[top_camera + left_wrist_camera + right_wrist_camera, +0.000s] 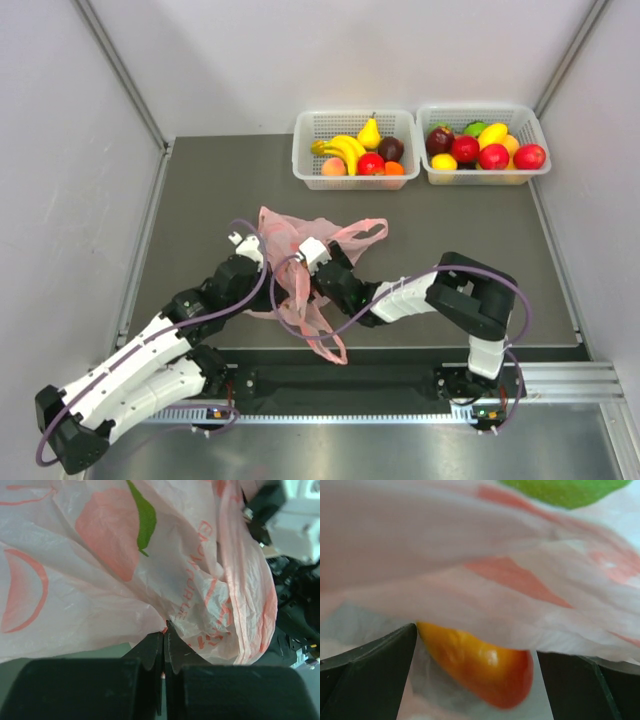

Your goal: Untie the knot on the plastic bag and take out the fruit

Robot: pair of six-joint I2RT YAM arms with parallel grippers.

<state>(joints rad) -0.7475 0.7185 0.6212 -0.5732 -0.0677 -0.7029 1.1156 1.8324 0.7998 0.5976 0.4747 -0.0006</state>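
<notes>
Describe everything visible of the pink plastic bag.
The plastic bag is thin, translucent pink film, heavily crinkled, printed with salmon shapes, a green leaf and lettering. It lies crumpled on the dark table, one handle loop trailing toward the near edge. The left gripper is shut on a fold of it; the right gripper stands open at an orange-red fruit under its film.

Orange-red fruit (480, 667) partly hidden under plastic bag (470, 555) (close, blurred); knot untraceable.
</notes>
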